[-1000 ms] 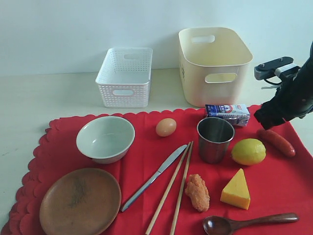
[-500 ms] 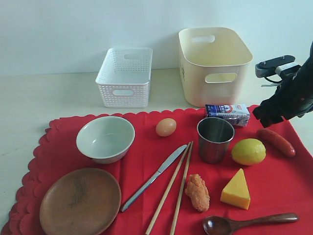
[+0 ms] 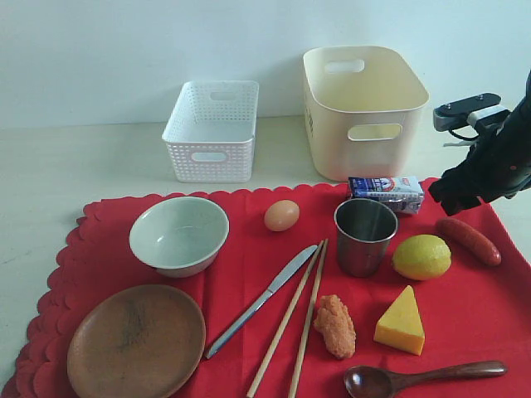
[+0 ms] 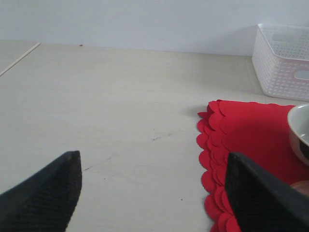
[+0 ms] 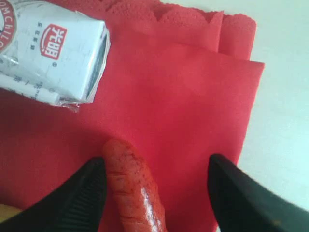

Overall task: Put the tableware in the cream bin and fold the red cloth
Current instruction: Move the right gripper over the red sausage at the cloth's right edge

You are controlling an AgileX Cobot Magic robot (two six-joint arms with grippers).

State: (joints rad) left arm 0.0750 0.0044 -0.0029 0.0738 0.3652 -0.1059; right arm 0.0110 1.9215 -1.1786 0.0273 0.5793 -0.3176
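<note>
the red cloth (image 3: 249, 249) lies flat on the table, scalloped along its edges, with all the tableware on it. the bowl (image 3: 178, 235) sits at the far left and the plate (image 3: 136, 341) is nearer, in front of it. the knife (image 3: 261, 301) and chopsticks (image 3: 280, 332) lie slanted side by side in the middle. the cup (image 3: 365, 236) stands upright to their right, and the spoon (image 3: 415, 377) lies at the near right edge. the cream bin (image 3: 332, 141) stands off the cloth behind the cup, beside a white basket (image 3: 211, 137).

the right arm comes in from the right edge and tilts down over the cloth's far right corner. the right claw (image 5: 154, 164) is spread and grasps nothing. the sausage (image 5: 133, 188) lies under the gap, close to one finger.

only the right wrist view shows the cloth's corner doubled over and the carton (image 5: 53, 53) up close. only the left wrist view shows the left claw (image 4: 152, 157). it is released wide, well above bare table just off the cloth's left edge.
</note>
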